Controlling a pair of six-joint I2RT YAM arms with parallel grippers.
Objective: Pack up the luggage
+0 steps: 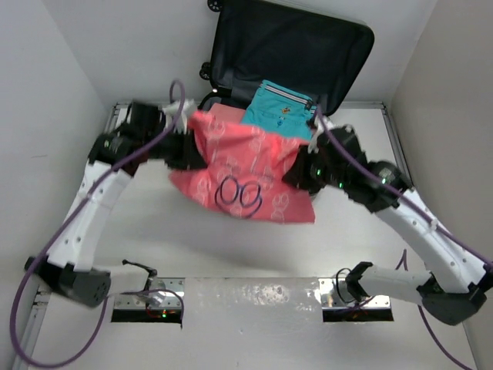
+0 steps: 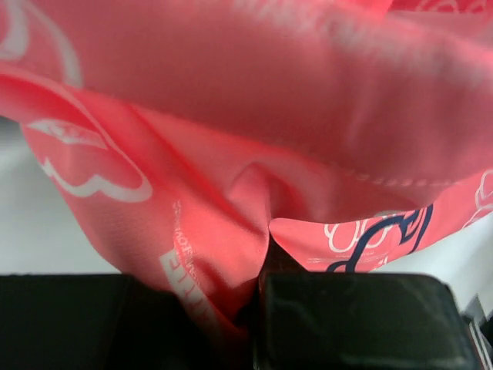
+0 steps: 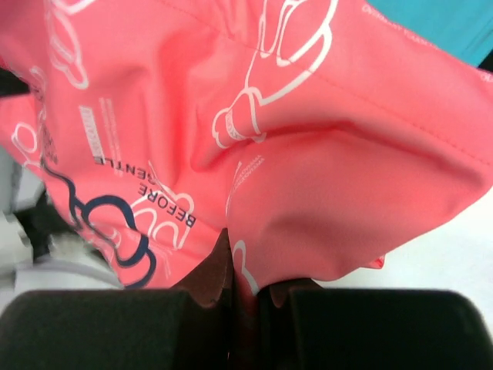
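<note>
Left gripper (image 1: 183,151) and right gripper (image 1: 306,171) each pinch an edge of the pink cloth (image 1: 240,176), holding it spread just before the open luggage (image 1: 296,48). Probably so it lies flat over the teal garment (image 1: 280,112) inside.

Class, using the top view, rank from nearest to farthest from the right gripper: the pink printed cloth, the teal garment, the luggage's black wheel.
1. Pink printed cloth: pinched by the right gripper.
2. Teal garment: just behind, inside the luggage.
3. Black wheel: far back, left.
</note>
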